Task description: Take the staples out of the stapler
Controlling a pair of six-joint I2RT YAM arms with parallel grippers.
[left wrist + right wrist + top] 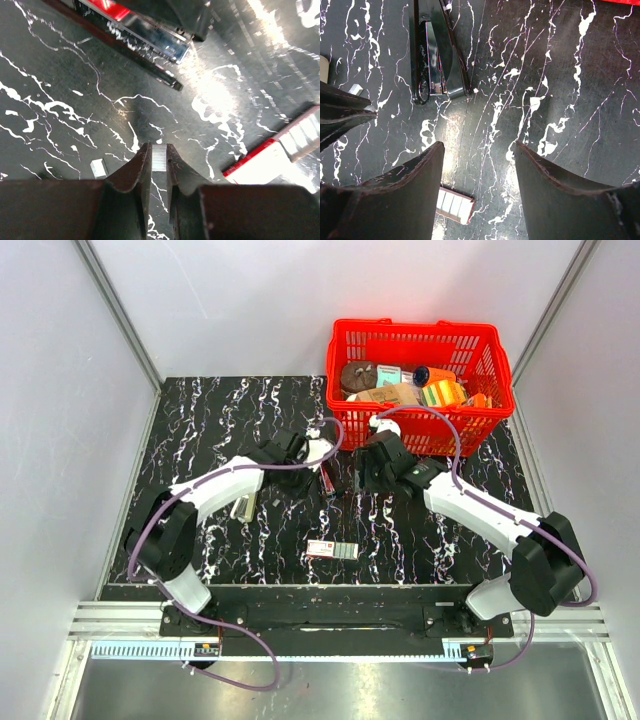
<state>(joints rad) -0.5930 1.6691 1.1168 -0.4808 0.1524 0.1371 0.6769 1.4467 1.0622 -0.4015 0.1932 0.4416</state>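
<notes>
**Ana:** Fingertips of the left gripper (158, 150) are closed on a short strip of staples (159, 162). It is thin, silvery and ribbed, held edge-on, near the stapler (150, 37) but clear of it.

**Ben:** And the stapler itself?

**Ana:** Lying opened on the table (60, 110), its black arm swung away from a shiny chrome tray with a red label. I can't tell whether more staples sit in that tray.

**Ben:** How to do this step well?

**Ana:** I'd judge the strip brittle — glued wire that snaps under a hard squeeze or a twist. Hold it level, carry it away from the stapler, and lay it flat by the loose piece (98, 168) before letting go.

**Ben:** Right gripper (478, 145)?

**Ana:** Jaws wide apart, holding nothing, on the stapler's other side over the glossy black, white-veined surface. A small cardboard staple box (454, 205) lies nearer the arms than the stapler — a red plastic basket (415, 325) stands beyond it.
</notes>
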